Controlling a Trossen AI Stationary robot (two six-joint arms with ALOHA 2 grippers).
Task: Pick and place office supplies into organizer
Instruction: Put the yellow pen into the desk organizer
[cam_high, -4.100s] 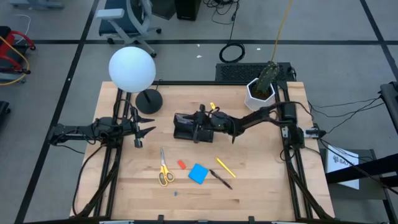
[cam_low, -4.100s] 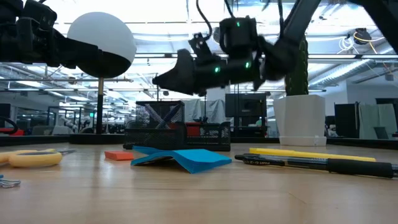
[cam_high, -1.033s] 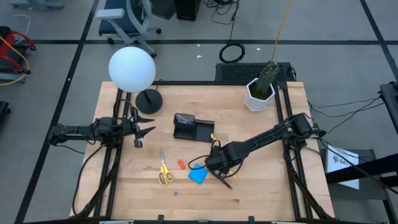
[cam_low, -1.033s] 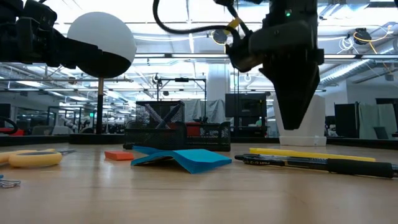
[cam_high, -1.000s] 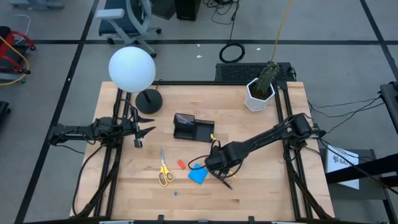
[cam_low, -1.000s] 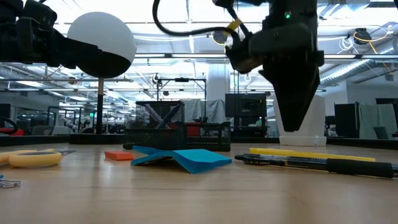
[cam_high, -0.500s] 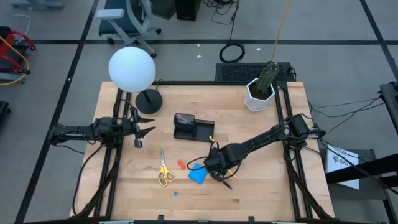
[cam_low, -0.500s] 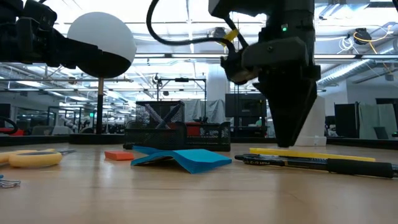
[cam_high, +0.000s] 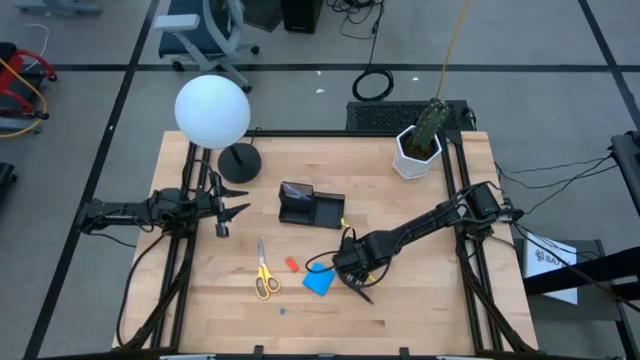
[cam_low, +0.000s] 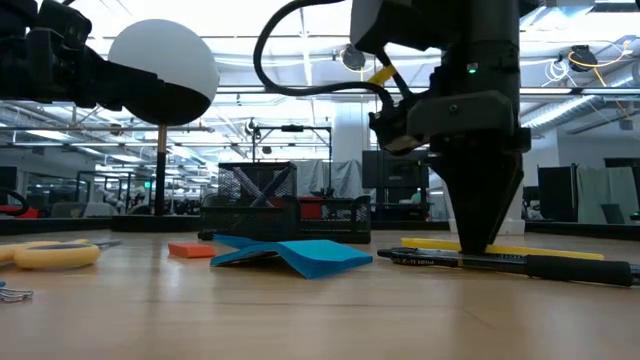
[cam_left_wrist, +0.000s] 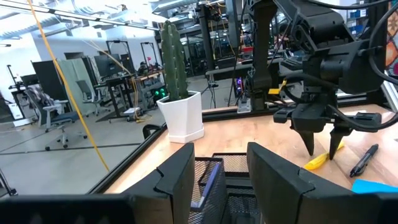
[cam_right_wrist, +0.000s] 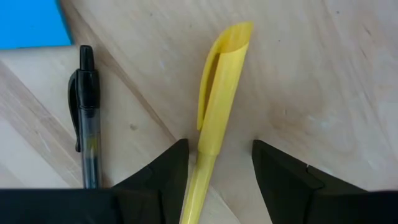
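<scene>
Lowered since a moment ago, the right gripper (cam_right_wrist: 214, 163) is spread astride the yellow pen (cam_right_wrist: 217, 87), ungrasped.

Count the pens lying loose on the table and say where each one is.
2. The yellow pen lies between the open fingers of the right gripper; the black pen lies beside it, near the blue pad. Another may be hidden in the organizer.
</scene>
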